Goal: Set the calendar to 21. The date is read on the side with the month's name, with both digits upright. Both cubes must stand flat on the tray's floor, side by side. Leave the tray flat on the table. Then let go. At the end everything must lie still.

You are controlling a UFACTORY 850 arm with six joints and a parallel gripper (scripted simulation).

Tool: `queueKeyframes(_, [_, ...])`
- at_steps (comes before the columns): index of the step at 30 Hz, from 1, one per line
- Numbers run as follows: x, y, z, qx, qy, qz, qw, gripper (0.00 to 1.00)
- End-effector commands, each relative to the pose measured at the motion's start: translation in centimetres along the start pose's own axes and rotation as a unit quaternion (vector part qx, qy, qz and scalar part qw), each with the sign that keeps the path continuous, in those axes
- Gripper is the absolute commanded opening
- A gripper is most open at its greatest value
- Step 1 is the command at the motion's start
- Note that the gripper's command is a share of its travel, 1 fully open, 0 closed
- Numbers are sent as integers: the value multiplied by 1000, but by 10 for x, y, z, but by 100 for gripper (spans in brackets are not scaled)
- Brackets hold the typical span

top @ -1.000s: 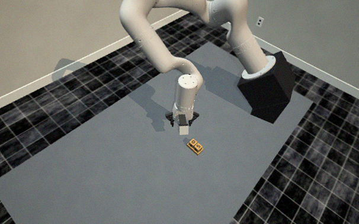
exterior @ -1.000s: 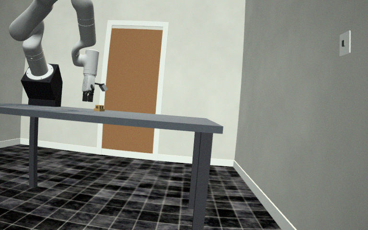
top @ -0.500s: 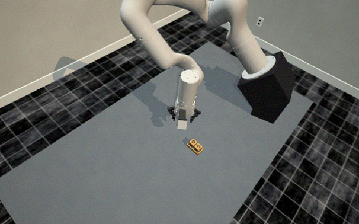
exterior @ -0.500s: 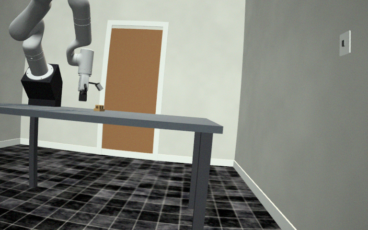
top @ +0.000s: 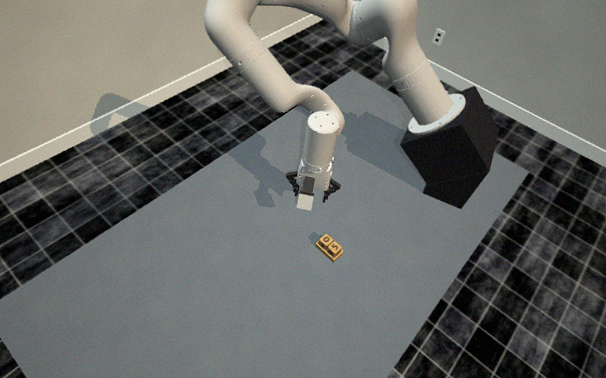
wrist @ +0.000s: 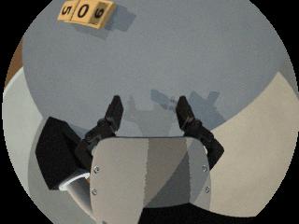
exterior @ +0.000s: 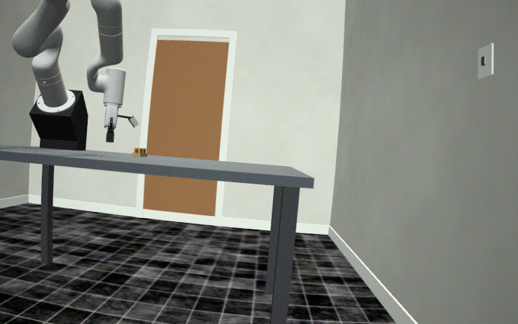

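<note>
Yellow-orange cubes (top: 330, 244) (exterior: 139, 150) (wrist: 83, 10) on tray (top: 335, 259) (exterior: 139, 154) (wrist: 101, 26) | beyond the fingertips, camera side, off to one side, below | gripper (top: 310, 194) (exterior: 110, 140) (wrist: 149, 102) released, spread wide | pair's long axis slants to finger line

Open air separates the raised tool (top: 311, 194) (exterior: 110, 140) (wrist: 149, 102) from the paired cubes (top: 330, 244) (exterior: 139, 150) (wrist: 83, 11).
</note>
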State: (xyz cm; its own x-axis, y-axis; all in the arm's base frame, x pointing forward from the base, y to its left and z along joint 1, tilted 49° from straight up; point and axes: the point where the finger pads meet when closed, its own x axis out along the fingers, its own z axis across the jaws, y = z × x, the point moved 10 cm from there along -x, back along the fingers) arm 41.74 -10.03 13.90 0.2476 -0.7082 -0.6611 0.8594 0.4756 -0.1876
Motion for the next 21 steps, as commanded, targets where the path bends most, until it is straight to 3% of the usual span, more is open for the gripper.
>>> queueKeyframes(1, [5,0,0,1,0,1,1000,100])
queueKeyframes(13, [32,0,0,1,0,1,1000,100])
queueKeyframes(21, [35,0,0,1,0,1,1000,100])
